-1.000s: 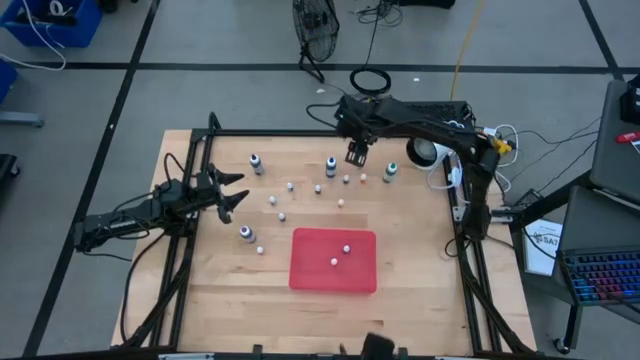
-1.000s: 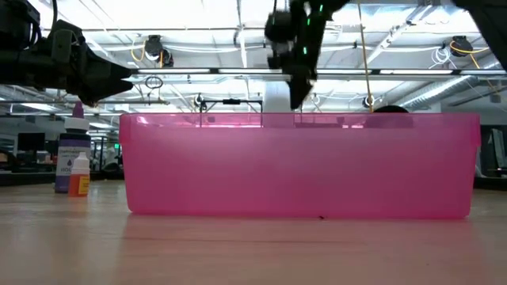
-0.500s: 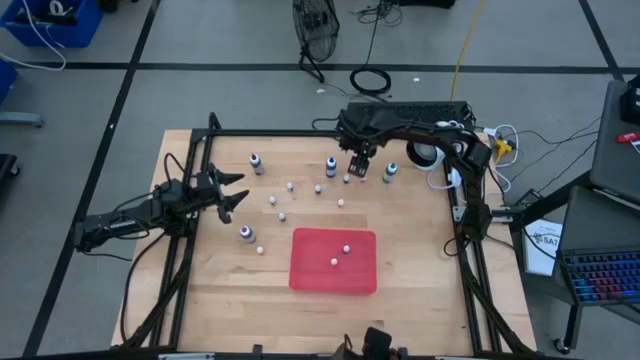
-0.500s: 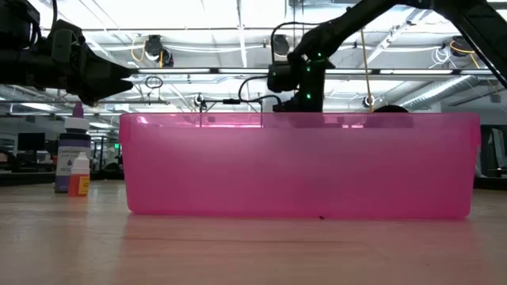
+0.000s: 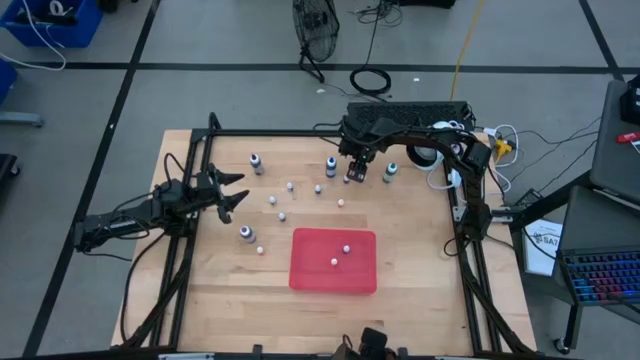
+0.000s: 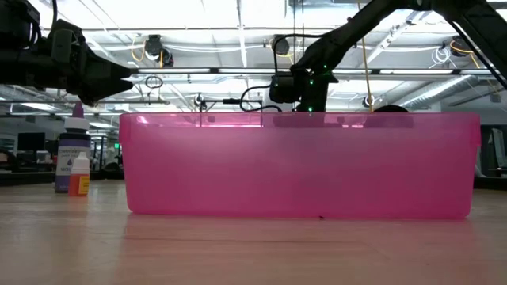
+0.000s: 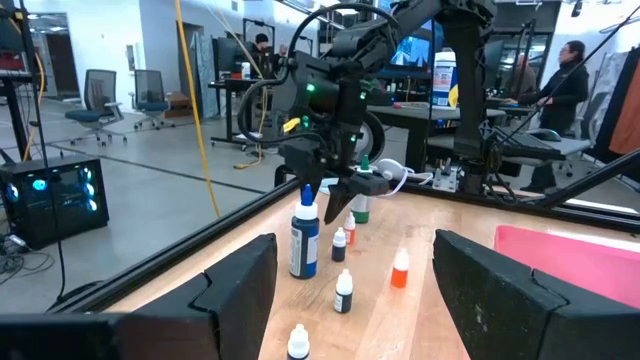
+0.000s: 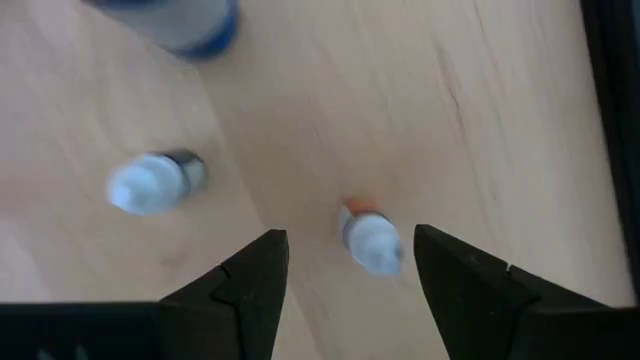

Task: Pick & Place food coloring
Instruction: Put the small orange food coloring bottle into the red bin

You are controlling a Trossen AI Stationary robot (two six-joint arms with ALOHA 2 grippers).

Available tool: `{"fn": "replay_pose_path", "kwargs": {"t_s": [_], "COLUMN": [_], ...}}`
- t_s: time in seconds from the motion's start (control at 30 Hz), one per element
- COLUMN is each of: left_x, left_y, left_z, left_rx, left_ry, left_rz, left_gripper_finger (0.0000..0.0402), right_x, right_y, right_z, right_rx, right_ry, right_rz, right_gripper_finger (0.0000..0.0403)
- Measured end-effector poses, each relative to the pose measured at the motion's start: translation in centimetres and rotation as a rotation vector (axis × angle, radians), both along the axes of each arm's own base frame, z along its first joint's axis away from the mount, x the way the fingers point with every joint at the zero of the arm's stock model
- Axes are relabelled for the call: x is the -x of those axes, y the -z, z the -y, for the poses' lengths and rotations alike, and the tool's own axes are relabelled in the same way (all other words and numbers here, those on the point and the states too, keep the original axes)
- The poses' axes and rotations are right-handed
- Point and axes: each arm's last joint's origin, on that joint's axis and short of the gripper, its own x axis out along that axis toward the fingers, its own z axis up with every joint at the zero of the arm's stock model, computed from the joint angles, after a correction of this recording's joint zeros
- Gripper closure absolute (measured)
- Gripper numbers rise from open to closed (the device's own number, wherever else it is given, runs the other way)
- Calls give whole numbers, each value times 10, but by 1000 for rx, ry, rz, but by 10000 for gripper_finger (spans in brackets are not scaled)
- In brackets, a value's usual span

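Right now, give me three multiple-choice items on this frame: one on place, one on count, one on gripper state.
1. Where is the right gripper?
A. Over the flat red rectangular tray
B. Low over the small bottles at the table's far side
C. Off the table

2. How many small whitish bottles lie in the flat red rectangular tray?
A. None
B. Two
C. Six

3. How do the right gripper's fingers stand?
A. Open, with a small orange-banded bottle between them
B. Shut on a tall blue-capped bottle
C. Shut with nothing in them

Key: 1 B, the high view puts it among the far bottles, well clear of the tray. 2 B, two pale dots show on the red. 3 A, the right wrist view shows the orange-banded bottle between spread fingers. The left gripper waits open at the left edge.
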Motion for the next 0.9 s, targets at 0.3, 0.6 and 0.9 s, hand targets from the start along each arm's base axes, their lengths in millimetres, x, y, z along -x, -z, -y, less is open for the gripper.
{"fn": "replay_pose_path", "kwargs": {"t_s": [0.3, 0.6, 0.9], "left_x": [0, 0, 0], "left_y": [0, 0, 0], "left_z": [0, 0, 0], "left_rx": [0, 0, 0], "left_ry": [0, 0, 0], "left_rz": [0, -1, 0], "left_gripper_finger": [133, 133, 133], "right_x": [-1, -3, 3], "right_y": [0, 15, 14], "right_z": [1, 4, 8], "right_rx": [10, -2, 7], "right_ry": [-9, 0, 27], "right_rz": [6, -22, -54], "right_gripper_finger": [202, 202, 202]}}
